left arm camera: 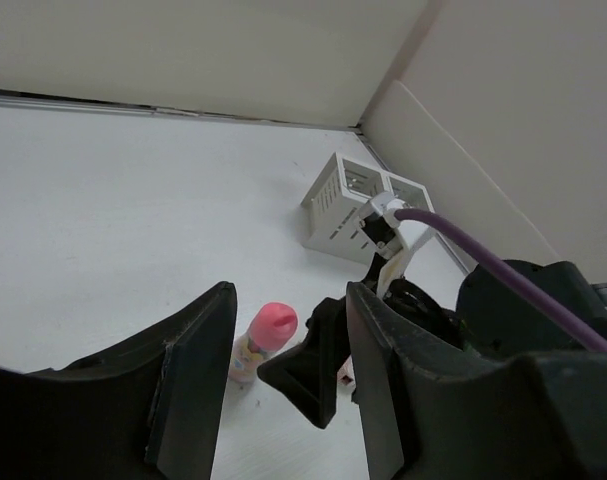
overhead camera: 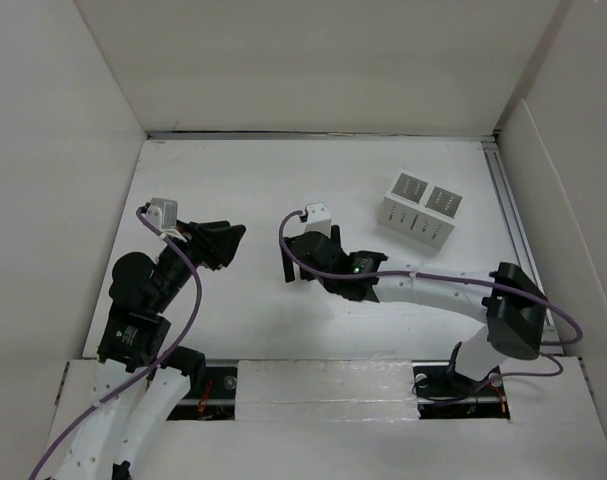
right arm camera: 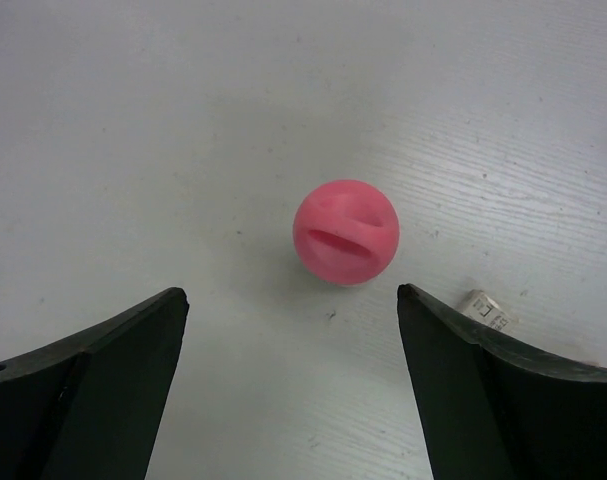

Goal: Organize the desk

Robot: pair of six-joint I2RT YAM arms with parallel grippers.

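Desk (overhead camera: 243, 180): white top fills the workspace, walls on three sides, both arms over its near half.

Left gripper (overhead camera: 228, 240): left of centre, pointing right toward the other arm. Fingers (left arm camera: 193, 380) are partly apart with nothing between them. Not touching anything. Purple cable (overhead camera: 188, 290) loops along the arm.

Bottle (left arm camera: 255, 350): small, upright on the desk near the middle, with a pink cap (right arm camera: 345, 232). From the left wrist it sits past the finger gap, just beside a right-gripper finger. Top view can't see it because the right gripper covers it.

Right gripper (right arm camera: 291, 295): arm stretched in from the right base to desk centre, pointing down over the bottle. Fingers are spread wide, one on each side of the cap, clear of it and holding nothing. Small white tag (right arm camera: 486, 310) lies on the desk by its right finger.

Box (overhead camera: 423, 208): white, two compartments, right-far part of the desk, well apart from both grippers. Contents unclear.

Rail (overhead camera: 508, 210): runs along the right edge.
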